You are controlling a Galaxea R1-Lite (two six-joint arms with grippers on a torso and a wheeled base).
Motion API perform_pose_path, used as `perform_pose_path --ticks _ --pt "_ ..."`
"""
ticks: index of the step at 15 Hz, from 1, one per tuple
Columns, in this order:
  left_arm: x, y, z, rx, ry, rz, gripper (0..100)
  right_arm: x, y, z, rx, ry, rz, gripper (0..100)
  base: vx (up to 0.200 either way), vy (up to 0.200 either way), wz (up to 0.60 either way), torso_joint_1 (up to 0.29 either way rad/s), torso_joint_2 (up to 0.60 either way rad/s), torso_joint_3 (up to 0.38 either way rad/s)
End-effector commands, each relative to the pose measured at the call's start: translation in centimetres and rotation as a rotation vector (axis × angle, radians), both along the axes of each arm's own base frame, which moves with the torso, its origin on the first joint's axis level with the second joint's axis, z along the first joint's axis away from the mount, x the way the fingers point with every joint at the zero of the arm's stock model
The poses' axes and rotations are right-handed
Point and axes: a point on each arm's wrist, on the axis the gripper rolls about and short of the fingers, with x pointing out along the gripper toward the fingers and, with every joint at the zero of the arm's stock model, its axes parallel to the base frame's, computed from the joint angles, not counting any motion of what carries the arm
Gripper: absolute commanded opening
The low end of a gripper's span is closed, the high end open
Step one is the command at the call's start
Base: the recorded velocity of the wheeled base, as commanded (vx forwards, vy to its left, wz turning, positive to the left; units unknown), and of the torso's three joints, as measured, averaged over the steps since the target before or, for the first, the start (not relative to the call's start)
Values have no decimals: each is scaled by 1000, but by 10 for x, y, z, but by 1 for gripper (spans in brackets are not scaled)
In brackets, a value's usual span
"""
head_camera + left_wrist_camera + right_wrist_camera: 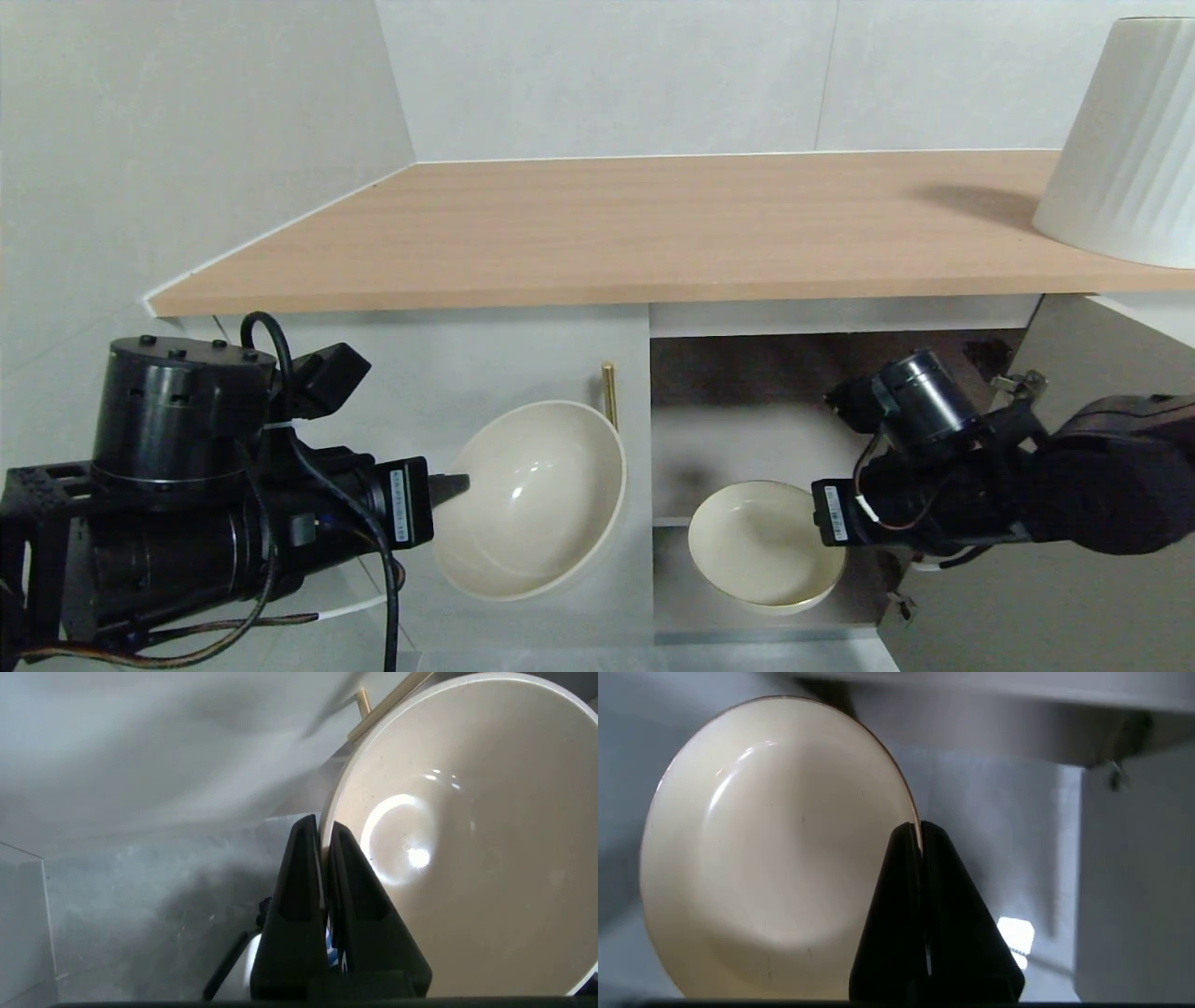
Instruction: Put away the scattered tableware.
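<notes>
Both arms are loaded up here. The left gripper [456,485] is pinched tight on the rim of the big cream bowl [537,499]. The bowl hangs tipped on its side just past the fingertips, with its open face toward the head camera. Right behind it is the closed cabinet door [439,373], and the brass handle [608,392] pokes up past the bowl's far rim.

The right gripper [820,511] is clamped the same way on the smaller cream bowl [761,546]. That one sits just ahead of it at the mouth of the open cabinet compartment [747,429]. I can't tell if it's touching anything in there.

My guess is we're at the stowing step, small bowl first. Next the right arm would need to level it, push deeper, set it down and let go. The left bowl has a shut door in front of it, so it'd have to swing across to the open side.

The wrist views show the grip properly, with the rim sandwiched between the fingers [304,887]. The head view adds what's farther off: the wooden countertop [653,224] and a white lampshade [1130,140] on it.
</notes>
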Motion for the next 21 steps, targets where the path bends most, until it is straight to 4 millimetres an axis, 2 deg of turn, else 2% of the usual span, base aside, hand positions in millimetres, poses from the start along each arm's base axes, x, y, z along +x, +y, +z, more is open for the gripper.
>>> perform_pose_path --ticks 1,3,5,7,13,21 --pt "0 0 0 0 2 0 0 26 1 -53 -48 85 -43 0 0 0 0 0 0 0" --pt "0 0 0 0 2 -2 0 40 -5 -71 -46 86 -78 0 0 0 0 0 0 0" --pt "0 0 0 1 3 -2 0 61 -10 -98 -13 49 -134 0 0 0 0 0 0 0" --pt "0 0 0 1 3 -2 0 71 -13 -107 24 3 -171 0 0 0 0 0 0 0" --pt "-1 -3 -1 0 5 -13 0 95 -20 -126 9 -98 -290 0 0 0 0 0 0 0" --pt "-1 -3 -2 2 8 -13 0 120 -23 -135 -9 -214 -422 0 0 0 0 0 0 0"
